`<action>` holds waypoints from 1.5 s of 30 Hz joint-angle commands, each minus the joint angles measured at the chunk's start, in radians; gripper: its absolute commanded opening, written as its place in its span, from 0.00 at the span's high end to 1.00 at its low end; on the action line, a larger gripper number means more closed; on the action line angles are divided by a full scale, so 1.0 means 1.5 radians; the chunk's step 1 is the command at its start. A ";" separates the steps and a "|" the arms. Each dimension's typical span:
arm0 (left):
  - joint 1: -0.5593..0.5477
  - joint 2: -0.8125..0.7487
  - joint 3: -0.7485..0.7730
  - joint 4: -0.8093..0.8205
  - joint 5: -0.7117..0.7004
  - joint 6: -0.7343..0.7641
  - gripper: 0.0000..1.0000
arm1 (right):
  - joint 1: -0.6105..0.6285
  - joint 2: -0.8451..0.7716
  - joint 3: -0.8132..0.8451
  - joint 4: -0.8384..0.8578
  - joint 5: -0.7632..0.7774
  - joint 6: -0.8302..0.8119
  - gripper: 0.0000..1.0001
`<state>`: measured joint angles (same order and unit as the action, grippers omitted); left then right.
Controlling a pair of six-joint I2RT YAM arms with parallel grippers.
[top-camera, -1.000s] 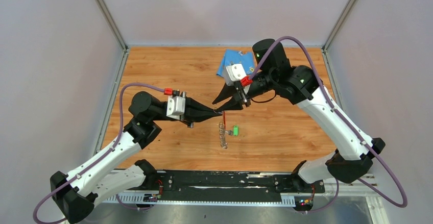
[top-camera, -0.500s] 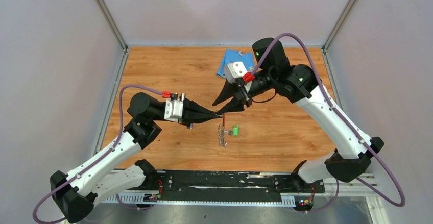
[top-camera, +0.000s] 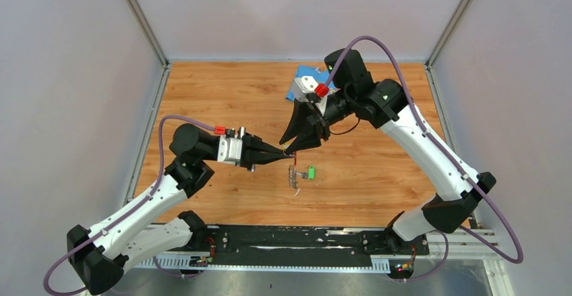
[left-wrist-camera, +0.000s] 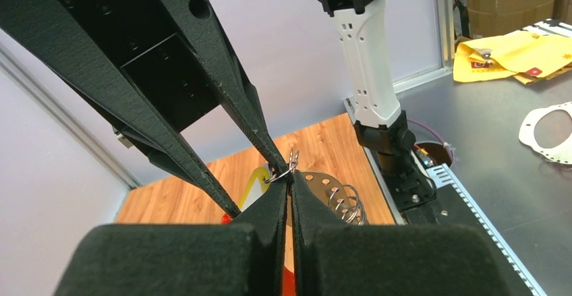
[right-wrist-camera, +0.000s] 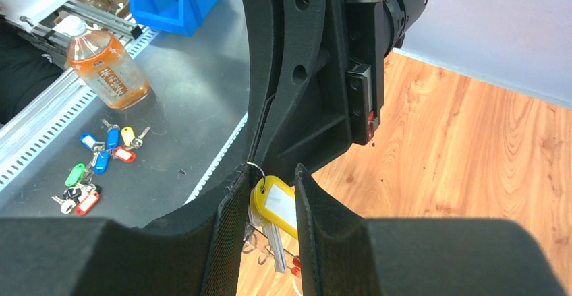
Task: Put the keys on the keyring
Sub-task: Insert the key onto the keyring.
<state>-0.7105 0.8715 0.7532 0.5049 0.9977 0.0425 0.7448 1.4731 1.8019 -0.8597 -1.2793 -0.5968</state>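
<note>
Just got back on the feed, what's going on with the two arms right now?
Both arms meet above the middle of the table. The left gripper is shut on the keyring, whose red edge shows at its tips. The right gripper holds the yellow-tagged key in its jaws, right at the left gripper's tips. Threading looks under way but not visibly finished. The green-tagged key lies on the table just below them, untouched.
</note>
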 commanded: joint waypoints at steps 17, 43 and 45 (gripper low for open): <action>-0.014 -0.031 -0.007 0.098 -0.034 -0.024 1.00 | -0.039 0.025 0.020 0.037 -0.001 0.094 0.62; -0.015 -0.045 -0.059 0.202 -0.088 -0.066 1.00 | -0.049 0.047 0.073 0.128 0.030 0.218 0.46; -0.015 -0.046 -0.061 0.203 -0.088 -0.065 1.00 | -0.052 0.045 0.075 0.135 0.025 0.226 0.45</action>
<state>-0.7204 0.8234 0.6720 0.7208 0.8623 -0.0517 0.6941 1.5314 1.8774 -0.7025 -1.2552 -0.2996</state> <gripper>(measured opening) 0.004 0.541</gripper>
